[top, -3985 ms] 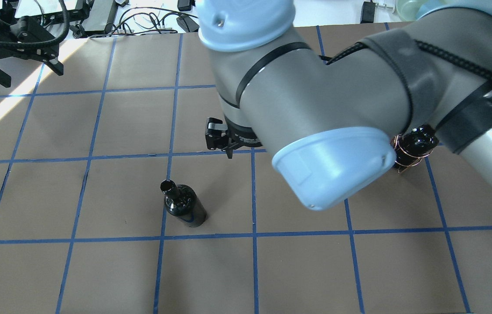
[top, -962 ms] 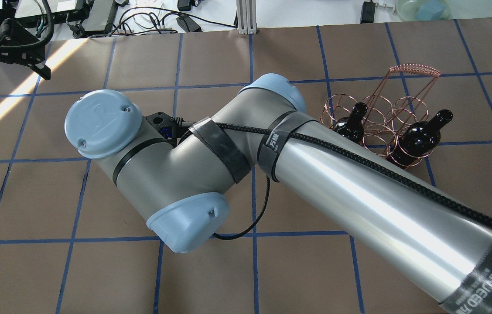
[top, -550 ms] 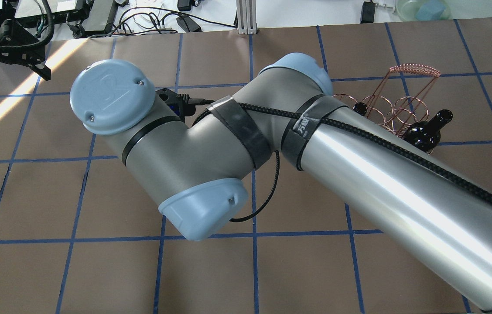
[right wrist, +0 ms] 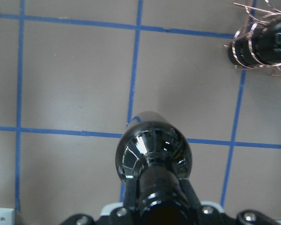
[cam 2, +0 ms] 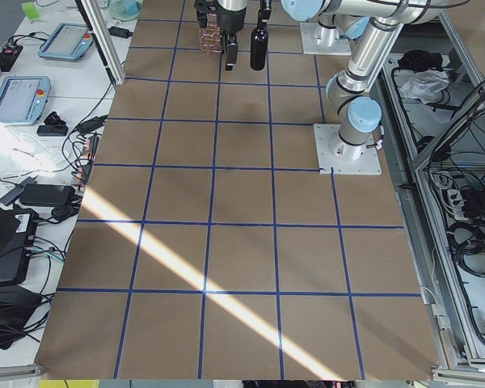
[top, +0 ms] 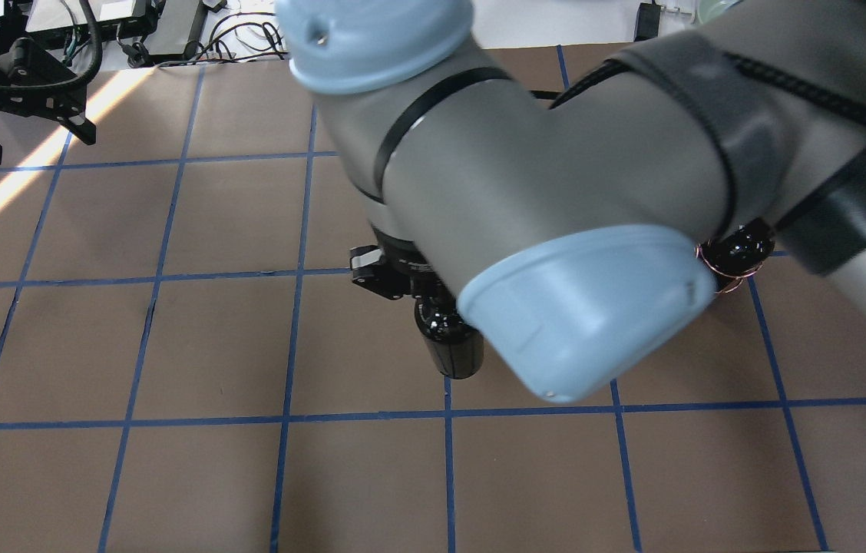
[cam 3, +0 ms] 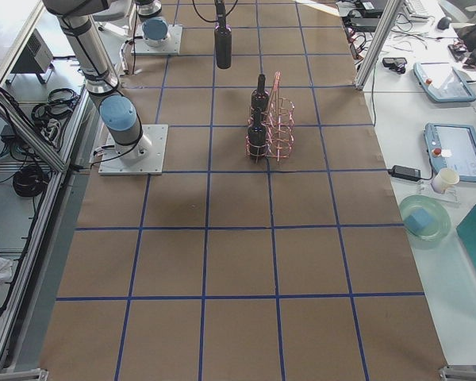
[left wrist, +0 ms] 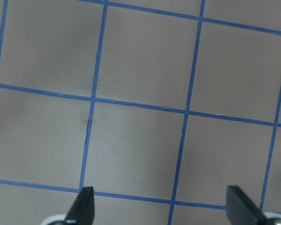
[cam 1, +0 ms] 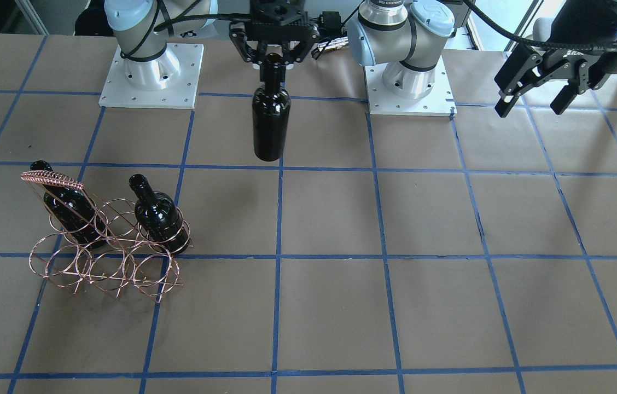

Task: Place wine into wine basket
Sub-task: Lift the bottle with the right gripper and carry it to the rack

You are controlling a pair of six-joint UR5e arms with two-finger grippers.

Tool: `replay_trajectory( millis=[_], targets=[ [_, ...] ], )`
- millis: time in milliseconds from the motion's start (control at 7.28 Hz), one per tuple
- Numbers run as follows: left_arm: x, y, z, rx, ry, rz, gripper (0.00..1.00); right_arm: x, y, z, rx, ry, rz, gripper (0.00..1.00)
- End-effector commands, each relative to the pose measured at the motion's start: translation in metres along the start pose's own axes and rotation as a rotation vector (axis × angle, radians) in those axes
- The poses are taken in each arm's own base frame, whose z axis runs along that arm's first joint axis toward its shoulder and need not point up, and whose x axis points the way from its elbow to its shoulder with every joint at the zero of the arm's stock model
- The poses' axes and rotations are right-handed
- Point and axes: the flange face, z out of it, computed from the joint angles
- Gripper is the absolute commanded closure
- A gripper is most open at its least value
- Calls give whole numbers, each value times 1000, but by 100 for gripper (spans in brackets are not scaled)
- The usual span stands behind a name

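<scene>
My right gripper is shut on the neck of a near-black wine bottle and holds it upright, clear of the table. The bottle also shows in the overhead view and the right wrist view. The copper wire basket stands off to the side and shows in the right-side view. It holds two look-alike bottles, one by the end and one under the handle. My left gripper is open and empty, far from both.
The table is brown paper with a blue tape grid. The two arm bases sit at its robot edge. In the overhead view my right arm's elbow hides most of the basket. Cables and devices lie beyond the far edge.
Four seconds ago the bottle stood on the table with my right gripper above it. The right arm then dipped over it and has now lifted it and carried it toward the basket side.
</scene>
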Motion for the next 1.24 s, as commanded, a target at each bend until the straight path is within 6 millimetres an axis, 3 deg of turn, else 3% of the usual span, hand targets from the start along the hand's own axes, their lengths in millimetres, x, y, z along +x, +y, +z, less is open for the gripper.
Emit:
replay_trajectory(
  millis=[0,137,275,412,550,687,824,962,1099],
  targets=[
    [31,-1,10,-11,5,10,0,102,-4,-19,-83,5,-61,92],
    [59,2,13,-5,13,-63,0,134,-2,-20,-122,-4,-122,93],
    [89,12,19,-23,15,-37,0,155,3,-19,-134,-8,-134,94],
    [117,26,33,-51,5,19,0,180,-5,-14,-135,-20,-192,94],
    [128,30,38,-39,-44,62,0,218,-15,-8,-129,-44,-145,95],
    [126,31,36,-32,-62,81,0,246,-24,-6,-97,-51,-170,95],
    [125,28,36,-20,-59,151,0,259,-31,-9,-52,-43,-165,95],
    [122,24,29,2,-58,207,0,264,-49,-11,31,-18,-162,94],
    [120,12,24,27,-58,205,0,271,-74,4,49,-7,-170,94]
  ],
)
